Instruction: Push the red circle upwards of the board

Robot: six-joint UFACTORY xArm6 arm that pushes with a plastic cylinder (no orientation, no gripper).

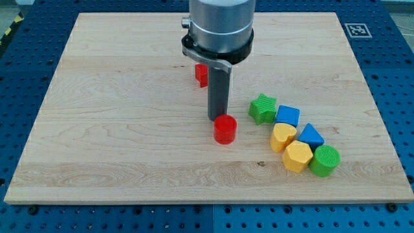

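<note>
While the pale wooden board (129,116) lies on a blue perforated table (388,39), a black-and-white square marker (356,30) sits at its top right corner; I read no writing. I carry no pincer, only a rod: my tip (217,118) rests just behind the red circle (225,129), touching or nearly so. Another red block (201,74) hides behind me.
</note>
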